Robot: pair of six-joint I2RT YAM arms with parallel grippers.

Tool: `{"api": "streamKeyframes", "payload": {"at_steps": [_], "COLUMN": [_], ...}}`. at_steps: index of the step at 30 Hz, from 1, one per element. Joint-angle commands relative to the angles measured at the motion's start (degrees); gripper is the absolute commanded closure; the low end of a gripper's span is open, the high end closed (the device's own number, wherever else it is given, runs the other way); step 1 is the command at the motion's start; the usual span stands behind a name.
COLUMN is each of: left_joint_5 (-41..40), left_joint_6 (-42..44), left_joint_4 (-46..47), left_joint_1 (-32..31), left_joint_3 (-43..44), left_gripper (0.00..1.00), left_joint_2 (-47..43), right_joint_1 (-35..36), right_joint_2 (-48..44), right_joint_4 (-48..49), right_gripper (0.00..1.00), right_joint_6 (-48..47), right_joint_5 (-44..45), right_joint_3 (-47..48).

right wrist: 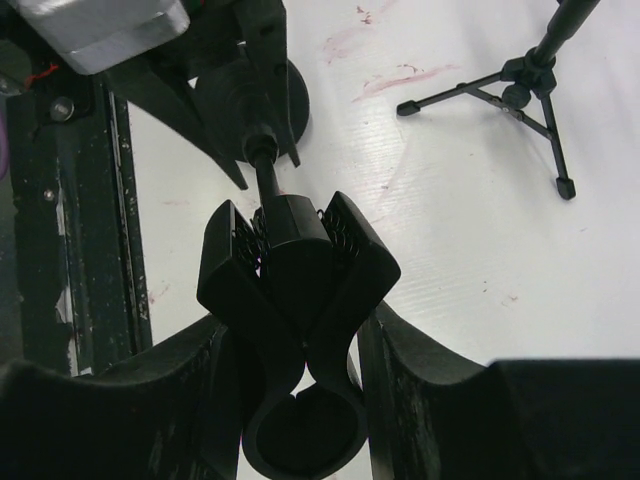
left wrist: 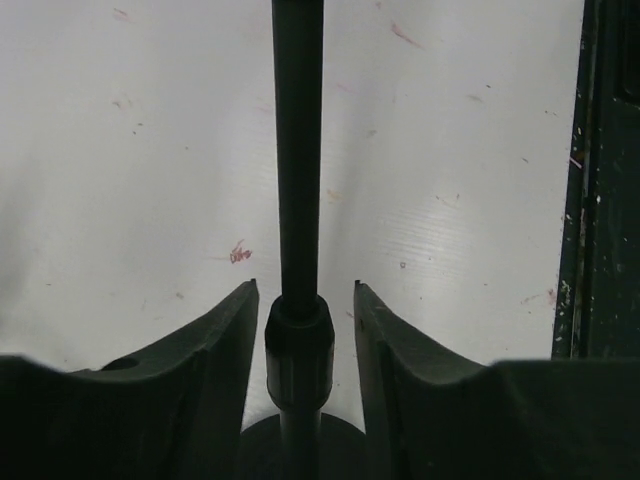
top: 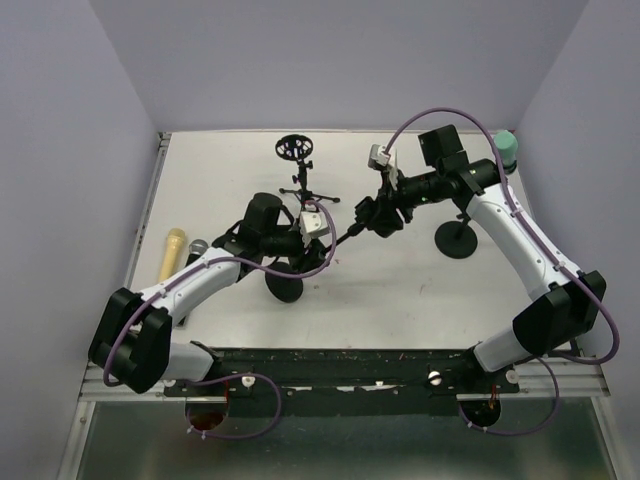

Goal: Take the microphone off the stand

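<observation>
Right wrist view puts the right gripper (right wrist: 290,335) around the black spring clip (right wrist: 295,265) at the top of the stand (right wrist: 262,172), one finger close on each side of its handles. It is dark on dark there, so I cannot tell whether they press it or merely flank it. The clip's ring is only dark from here, and whether a microphone sits in it I cannot tell. In the top view a yellow microphone (top: 171,255) and a grey-headed microphone (top: 197,247) lie side by side on the table (top: 400,290) at the left, well apart from the stand; whether either is the task's own I cannot tell. The left gripper (left wrist: 305,300) straddles the pole (left wrist: 298,150) at its collar, jaws apart with a sliver of gap on each side, so nothing steadies the pole. That is the main risk: any pull or twist by the right arm on the clip would likely carry the whole stand with it, lifting the round base (top: 283,288) onto one edge and tipping it, perhaps into the tripod stand (top: 305,192) behind. A half-seated hold on the sprung handles could also slip and snap free
</observation>
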Motion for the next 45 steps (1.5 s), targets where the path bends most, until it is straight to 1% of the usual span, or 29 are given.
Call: {"api": "streamKeyframes", "payload": {"at_steps": [1,3,5,6,8,10,11,12,13,14,16,19,20,21,22,23,24,27,29,30,32,34,36,38,40,42,43,44,45], "left_joint_5": [7.9,7.2,2.9,-1.7,-22.8,-44.3,-50.0,-53.1,-53.2,-52.0,-49.7,-44.8,-42.6,-37.4,-33.4,-29.8,-25.4,-9.4,2.4,5.6,8.4,10.6,11.4,11.5,11.7,11.5,11.4,11.3,10.2], "left_joint_6": [2.2,2.0,1.6,0.6,-6.4,-12.0,-13.4,-14.3,-15.6,-17.0,-20.2,-21.3,-19.7,-18.8,-15.6,-14.2,-12.3,-10.0,-9.1,-7.7,-4.1,1.6,5.8,6.8,6.1,4.7,4.5,4.3,3.7], "left_joint_4": [-6.4,-6.5,-4.4,-2.2,10.6,19.1,20.6,20.4,18.8,16.4,12.7,8.8,7.8,6.1,4.6,2.5,-0.3,-7.5,-10.3,-12.2,-15.2,-19.2,-20.9,-20.3,-18.8,-17.1,-16.5,-16.0,-15.1], "left_joint_1": [0.9,0.6,-0.4,-1.2,-3.5,-6.2,-7.2,-7.8,-8.1,-8.2,-8.2,-8.2,-8.0,-7.8,-7.7,-7.1,-6.7,-2.1,1.4,2.7,4.1,4.6,4.7,4.7,4.6,4.6,4.6,4.6,4.6], "left_joint_3": [4.2,5.3,4.6,3.3,-2.1,-5.6,-6.0,-5.5,-4.5,-3.3,-1.4,0.5,0.9,1.6,2.1,3.3,4.5,8.6,10.7,11.7,13.1,14.5,15.1,15.1,15.3,15.4,15.4,15.3,14.8], "left_gripper": [0.65,0.89,1.00,1.00,1.00,1.00,1.00,1.00,1.00,1.00,1.00,0.99,0.84,0.67,0.59,0.53,0.50,0.46,0.46,0.47,0.47,0.46,0.46,0.46,0.49,0.55,0.61,0.72,0.87], "left_joint_2": [3.5,3.9,2.8,1.7,-2.8,-5.4,-5.6,-4.9,-4.3,-3.3,-1.5,-0.8,-0.9,-1.1,-1.1,-0.9,-0.6,1.1,2.8,3.6,4.7,5.7,6.8,8.2,9.9,11.2,11.6,11.6,11.3], "right_joint_1": [0.5,0.4,0.4,0.4,0.5,0.5,0.5,0.5,0.4,0.4,0.4,0.5,0.5,0.5,0.5,0.5,0.4,0.5,0.5,0.5,0.5,0.5,0.6,0.6,0.7,0.7,0.8,0.7,0.8], "right_joint_2": [-1.5,-1.9,-1.9,-1.7,-0.4,2.0,3.9,5.5,7.5,9.2,9.6,8.3,8.1,7.4,6.7,5.8,4.7,0.7,-0.9,-1.3,-1.6,-1.9,-2.0,-1.9,-1.6,-1.4,-1.2,-1.2,-1.1], "right_joint_4": [-0.4,0.8,2.7,3.8,4.4,1.8,0.2,-2.0,-4.1,-6.4,-6.2,-4.3,-4.2,-3.8,-3.3,-2.0,-0.6,3.6,4.5,4.4,4.1,3.5,4.0,4.6,4.9,4.8,4.8,5.1,5.7], "right_gripper": [0.99,0.99,0.99,0.99,0.99,0.99,0.99,0.99,0.99,0.99,0.99,0.99,0.99,0.99,0.99,0.99,0.99,0.99,0.99,0.99,0.99,0.99,0.99,0.99,0.99,0.99,0.99,0.99,0.99], "right_joint_6": [-3.3,-1.0,4.8,8.9,20.0,27.4,30.6,34.5,37.3,39.0,39.3,33.9,31.6,28.9,26.9,25.0,23.7,17.8,12.4,10.0,5.6,2.4,1.6,1.5,1.5,1.9,2.4,2.8,3.4], "right_joint_5": [-1.0,-0.4,1.2,2.8,6.8,7.9,8.0,7.6,6.9,5.9,4.4,5.7,5.8,5.6,5.4,4.6,3.7,1.1,1.0,1.2,1.4,0.9,1.0,1.2,1.7,2.1,2.2,2.5,2.9], "right_joint_3": [1.3,0.8,1.2,1.9,4.1,7.5,9.0,11.1,12.7,13.7,13.6,13.2,13.1,12.6,11.5,10.2,8.6,4.1,2.2,1.9,1.7,2.2,2.6,2.7,2.8,3.3,3.4,3.6,3.5]}}
